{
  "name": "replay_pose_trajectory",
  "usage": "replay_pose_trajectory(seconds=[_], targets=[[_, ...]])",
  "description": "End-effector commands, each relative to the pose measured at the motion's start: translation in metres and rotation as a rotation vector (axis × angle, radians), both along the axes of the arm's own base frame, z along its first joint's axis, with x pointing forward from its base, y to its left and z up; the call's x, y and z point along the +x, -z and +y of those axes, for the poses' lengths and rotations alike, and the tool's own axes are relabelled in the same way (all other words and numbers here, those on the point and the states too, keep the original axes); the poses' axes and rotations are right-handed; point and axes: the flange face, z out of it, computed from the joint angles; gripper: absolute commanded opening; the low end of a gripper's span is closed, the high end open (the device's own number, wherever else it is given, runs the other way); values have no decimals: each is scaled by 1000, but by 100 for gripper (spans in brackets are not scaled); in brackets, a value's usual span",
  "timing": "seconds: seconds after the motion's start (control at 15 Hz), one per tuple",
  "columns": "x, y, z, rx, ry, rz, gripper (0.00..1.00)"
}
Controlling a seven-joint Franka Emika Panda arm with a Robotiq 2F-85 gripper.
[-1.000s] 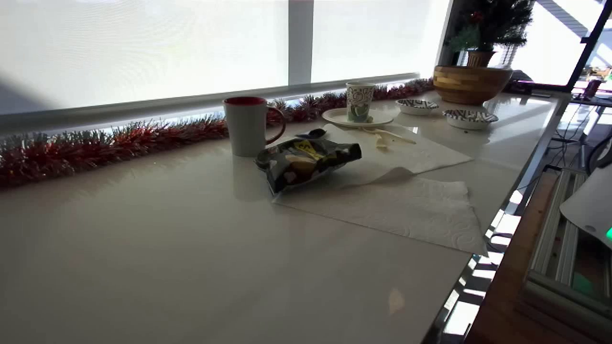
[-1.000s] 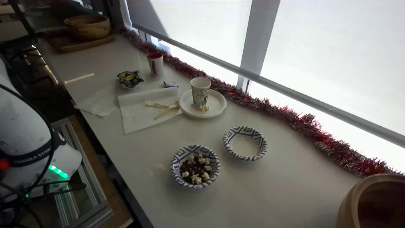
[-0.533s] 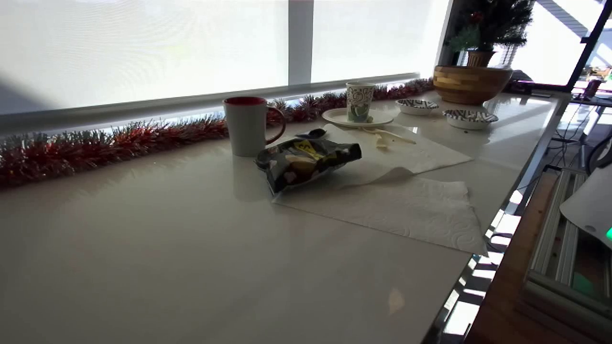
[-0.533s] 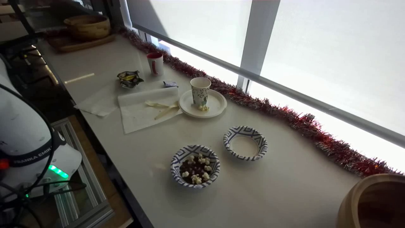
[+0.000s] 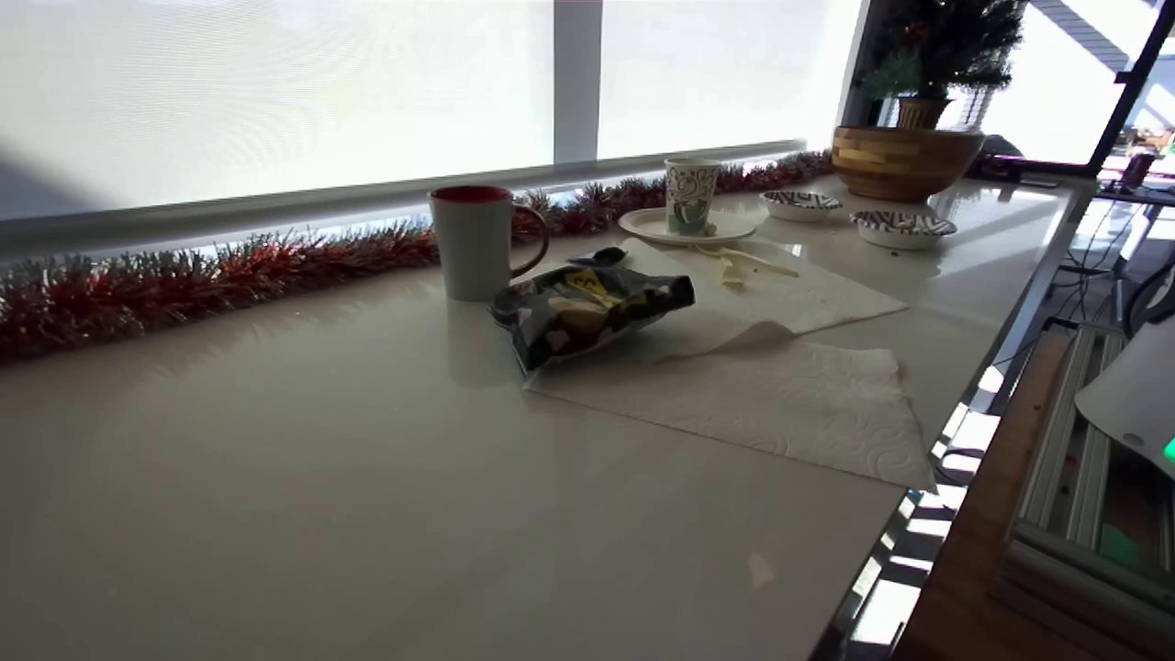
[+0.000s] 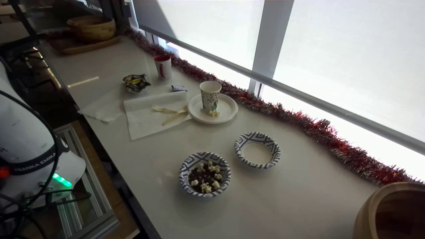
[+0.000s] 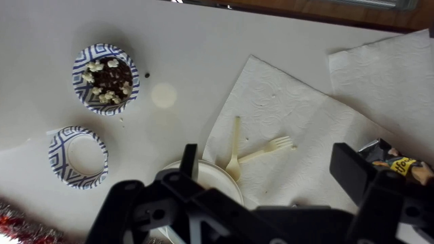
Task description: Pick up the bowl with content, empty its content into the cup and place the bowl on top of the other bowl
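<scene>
The bowl with content is a white paper bowl with a blue pattern. It holds dark bits and popcorn, and stands upright on the counter. It also shows in an exterior view and the wrist view. The other bowl, same pattern and empty, stands beside it, nearer the window; it is also in the wrist view. The cup is a printed paper cup upright on a white plate. My gripper is open and empty above the napkin and plate, away from both bowls. One exterior view leaves it out.
A napkin with a plastic fork and spoon lies by the plate. A snack bag and red-rimmed mug stand beyond. Tinsel runs along the window. A wooden bowl is at the counter's end.
</scene>
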Motion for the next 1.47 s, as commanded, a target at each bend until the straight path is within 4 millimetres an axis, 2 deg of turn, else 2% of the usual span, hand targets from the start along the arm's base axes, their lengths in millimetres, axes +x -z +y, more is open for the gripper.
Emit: replay_pose_trajectory(seconds=[0.0, 0.27, 0.47, 0.6, 0.67, 0.8, 0.87, 1.0, 1.33, 1.4], targets=[[-1, 41, -31, 97, 87, -67, 100], [-4, 103, -72, 128, 202, -138, 100], [-16, 157, -109, 135, 322, -136, 100], [-25, 186, -133, 129, 398, -144, 100], [-14, 186, -151, 123, 434, -141, 100], [-20, 204, -172, 105, 487, -151, 100], [-22, 188, -156, 133, 438, -149, 100], [-21, 193, -163, 131, 449, -137, 100], [-18, 190, -159, 128, 436, -144, 100], [-10, 197, -161, 74, 427, -139, 100]])
